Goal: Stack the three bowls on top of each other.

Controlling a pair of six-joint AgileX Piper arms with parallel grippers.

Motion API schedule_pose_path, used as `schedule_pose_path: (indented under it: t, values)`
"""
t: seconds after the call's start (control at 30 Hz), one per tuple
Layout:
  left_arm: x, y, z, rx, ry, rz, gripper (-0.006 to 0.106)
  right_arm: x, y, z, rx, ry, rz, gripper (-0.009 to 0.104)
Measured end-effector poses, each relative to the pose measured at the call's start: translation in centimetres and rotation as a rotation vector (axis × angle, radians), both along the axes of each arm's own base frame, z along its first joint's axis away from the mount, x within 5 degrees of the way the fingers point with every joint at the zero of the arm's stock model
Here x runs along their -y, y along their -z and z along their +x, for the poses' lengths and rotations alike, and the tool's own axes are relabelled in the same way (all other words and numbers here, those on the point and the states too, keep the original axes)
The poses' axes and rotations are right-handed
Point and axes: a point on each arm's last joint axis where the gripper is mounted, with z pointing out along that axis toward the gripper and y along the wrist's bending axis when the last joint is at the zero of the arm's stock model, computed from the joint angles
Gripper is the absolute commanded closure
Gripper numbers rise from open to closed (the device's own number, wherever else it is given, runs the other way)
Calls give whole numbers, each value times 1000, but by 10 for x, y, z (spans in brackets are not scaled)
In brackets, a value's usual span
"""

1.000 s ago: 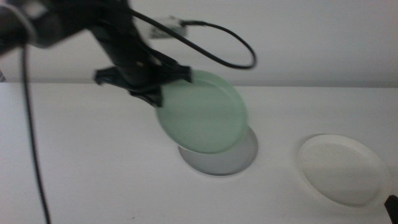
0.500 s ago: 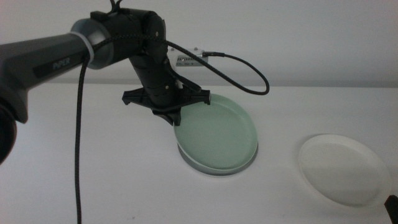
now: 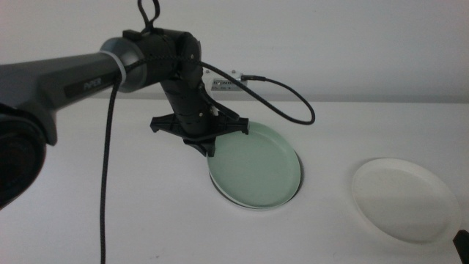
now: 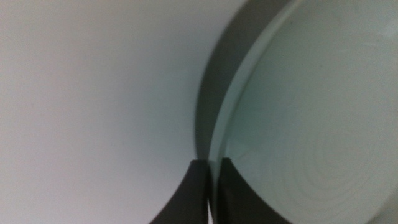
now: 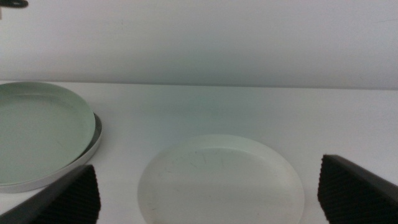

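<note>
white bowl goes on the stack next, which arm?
Right. Its open claw already faces the white bowl, which lies on the right side of the table. The left claw is shut on the green bowl's rim, over the grey bowl.

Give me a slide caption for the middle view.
Left gripper pinches the green bowl onto the grey bowl; white bowl sits apart.

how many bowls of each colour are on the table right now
mint green bowl: 1, on top of the grey one, its rim pinched by the left gripper
grey bowl: 1, underneath, only an edge showing
white bowl: 1, alone, in front of the waiting right gripper
total: 3
</note>
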Motion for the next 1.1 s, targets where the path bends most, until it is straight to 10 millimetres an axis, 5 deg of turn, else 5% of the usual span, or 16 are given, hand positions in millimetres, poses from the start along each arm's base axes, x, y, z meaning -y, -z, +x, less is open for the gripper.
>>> schedule_pose_path:
  t: [0.23,0.37,0.57,0.7,0.87,1.1]
  values:
    - [0,0,2,34,42,8,35,0,0,0,0,0,0,2]
    - [-4,-25,-4,68,106,8,6,0,0,0,0,0,0,2]
    - [-36,-141,-50,235,179,-52,7,0,0,0,0,0,0,2]
    - [-55,-196,-95,356,269,-111,7,0,0,0,0,0,0,2]
    - [-69,-203,-146,384,305,-205,7,0,0,0,0,0,0,2]
    - [-74,-197,-163,411,293,-233,7,0,0,0,0,0,0,2]
